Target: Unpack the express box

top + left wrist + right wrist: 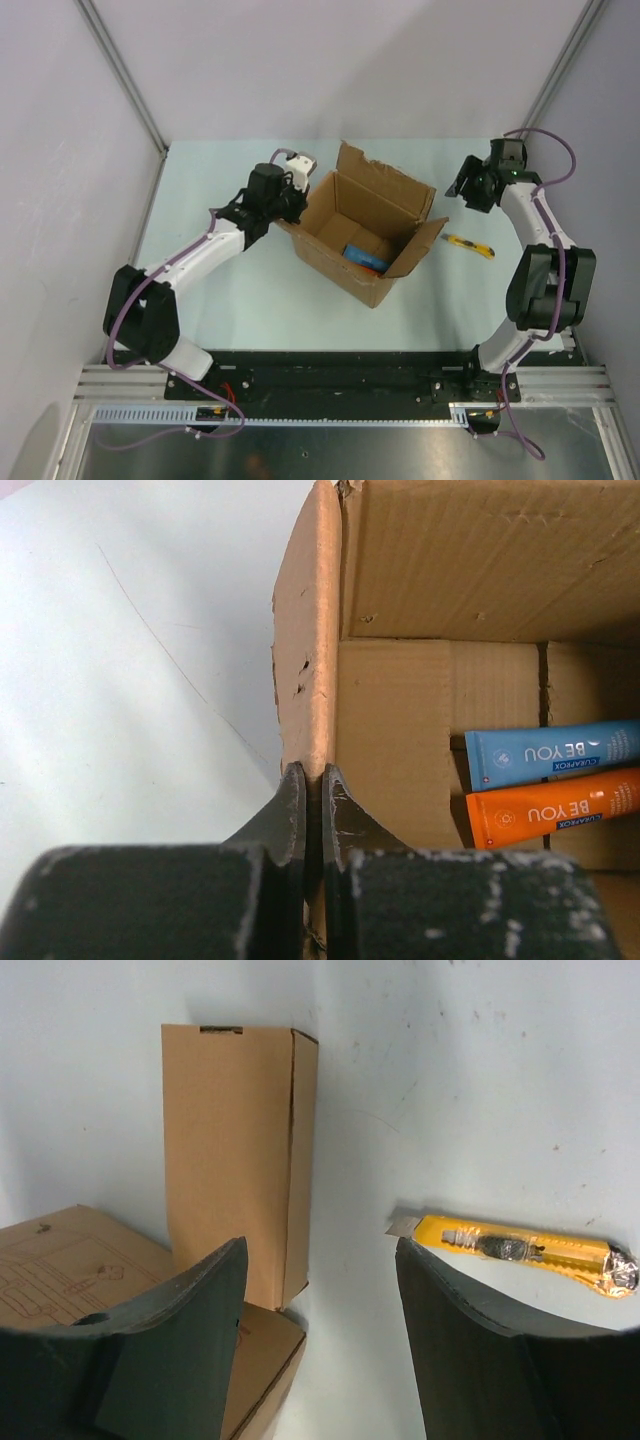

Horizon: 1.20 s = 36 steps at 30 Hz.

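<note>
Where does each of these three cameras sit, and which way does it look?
Top: above and behind the arms, looking down on table, open box and knife; left arm and right arm show.
Left wrist: on that arm, looking past the left gripper, shut on a box wall, at blue tube and orange tube inside.
Right wrist: on that arm, looking down past the open right gripper at knife and box flap.
Shared: box in all; knife in top and right wrist.

bright even diffuse light, soft faint shadows, overhead view sharp, wrist views' near foreground blurred
</note>
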### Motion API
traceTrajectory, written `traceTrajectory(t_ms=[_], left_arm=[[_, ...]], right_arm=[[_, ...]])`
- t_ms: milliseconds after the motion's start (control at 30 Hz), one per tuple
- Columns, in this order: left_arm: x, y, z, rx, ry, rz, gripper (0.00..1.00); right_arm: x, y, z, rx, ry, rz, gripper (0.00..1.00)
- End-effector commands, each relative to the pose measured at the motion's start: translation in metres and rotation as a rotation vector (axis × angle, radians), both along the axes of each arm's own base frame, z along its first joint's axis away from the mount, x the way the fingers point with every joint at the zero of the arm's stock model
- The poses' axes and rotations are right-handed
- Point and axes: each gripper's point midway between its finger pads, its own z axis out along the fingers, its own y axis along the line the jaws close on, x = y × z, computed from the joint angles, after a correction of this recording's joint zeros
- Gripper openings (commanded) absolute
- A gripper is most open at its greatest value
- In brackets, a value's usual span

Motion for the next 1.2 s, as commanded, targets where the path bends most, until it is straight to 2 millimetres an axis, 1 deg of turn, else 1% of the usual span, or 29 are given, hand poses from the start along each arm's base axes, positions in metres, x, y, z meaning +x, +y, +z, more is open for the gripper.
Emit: traceTrajectory(t_ms=[0,33,100,133,167,200,233,267,300,333,367,400,467,500,567,600,633,667,700,767,800,833,867,900,967,1033,1067,1100,1167], left_arm=[[-0.012,0.007,-0.010,0.044,0.020,-0.005,0.00],[-0.013,0.007,-0.008,0.041,0.016,-0.009,0.00],[-0.013,0.007,-0.006,0.035,0.012,-0.008,0.00],[-0.014,0.006,-0.005,0.033,0.013,-0.012,0.00],[-0.015,0.006,-0.003,0.029,0.009,-0.015,0.00],[-0.016,0.005,-0.003,0.026,0.010,-0.020,0.00],[-0.016,0.005,-0.001,0.023,0.007,-0.023,0.00],[-0.017,0.005,0.001,0.019,0.003,-0.025,0.00],[-0.017,0.004,0.001,0.014,0.004,-0.028,0.00],[-0.018,0.004,0.001,0.015,0.005,-0.033,0.00],[-0.019,0.002,0.002,0.009,0.007,-0.040,0.00],[-0.019,0.001,0.001,0.008,0.009,-0.047,0.00],[-0.021,0.000,0.001,0.006,0.012,-0.059,0.00],[-0.023,0.000,0.001,0.007,0.010,-0.063,0.00],[-0.025,0.000,0.003,0.004,0.004,-0.072,0.00],[-0.028,0.000,0.004,0.002,0.001,-0.079,0.00],[-0.029,0.001,0.005,0.001,0.000,-0.080,0.00],[-0.031,0.001,0.005,-0.001,0.000,-0.083,0.00],[-0.035,0.002,0.003,-0.003,0.008,-0.089,0.00],[-0.040,0.004,0.009,-0.017,-0.003,-0.090,0.00],[-0.043,0.005,0.008,-0.020,0.003,-0.088,0.00],[-0.047,0.005,0.014,-0.034,-0.004,-0.092,0.00],[-0.048,0.004,0.016,-0.040,-0.007,-0.095,0.00],[-0.052,0.006,0.013,-0.043,0.002,-0.093,0.00],[-0.057,0.008,0.017,-0.054,-0.005,-0.091,0.00],[-0.065,0.010,0.012,-0.064,0.013,-0.095,0.00],[-0.069,0.010,0.015,-0.075,0.010,-0.100,0.00],[-0.073,0.011,0.010,-0.075,0.023,-0.103,0.00],[-0.079,0.014,0.012,-0.080,0.015,-0.106,0.00]], right_arm=[[0.004,0.009,0.024,-0.058,-0.072,0.022,0.65],[0.003,0.012,0.030,-0.077,-0.087,0.023,0.65],[-0.001,0.014,0.053,-0.101,-0.144,0.015,0.65],[-0.003,0.010,0.063,-0.131,-0.168,-0.011,0.65],[-0.005,0.019,0.074,-0.154,-0.198,-0.005,0.65],[-0.012,0.018,0.098,-0.175,-0.259,-0.017,0.64],[-0.015,0.014,0.115,-0.210,-0.304,-0.049,0.64],[-0.020,0.026,0.131,-0.231,-0.353,-0.027,0.64],[-0.028,0.029,0.160,-0.243,-0.440,-0.031,0.64],[-0.033,0.032,0.177,-0.265,-0.491,-0.031,0.64],[-0.040,0.048,0.192,-0.286,-0.544,0.027,0.64],[-0.049,0.058,0.218,-0.287,-0.633,0.060,0.64],[-0.059,0.086,0.235,-0.276,-0.702,0.185,0.65],[-0.068,0.110,0.243,-0.276,-0.737,0.281,0.66],[-0.078,0.143,0.239,-0.252,-0.736,0.426,0.66],[-0.088,0.165,0.236,-0.259,-0.725,0.516,0.66],[-0.090,0.180,0.223,-0.265,-0.693,0.578,0.66],[-0.093,0.191,0.215,-0.272,-0.671,0.621,0.65],[-0.104,0.209,0.205,-0.290,-0.648,0.701,0.65],[-0.108,0.226,0.182,-0.307,-0.589,0.774,0.65],[-0.112,0.232,0.171,-0.315,-0.553,0.809,0.65],[-0.116,0.240,0.165,-0.322,-0.536,0.839,0.65],[-0.118,0.249,0.151,-0.313,-0.499,0.883,0.64],[-0.120,0.250,0.144,-0.319,-0.471,0.894,0.64],[-0.118,0.253,0.135,-0.321,-0.435,0.900,0.64],[-0.117,0.256,0.119,-0.328,-0.375,0.923,0.64],[-0.116,0.257,0.117,-0.331,-0.366,0.926,0.64],[-0.116,0.259,0.104,-0.337,-0.320,0.946,0.64],[-0.116,0.263,0.097,-0.345,-0.294,0.968,0.63]])
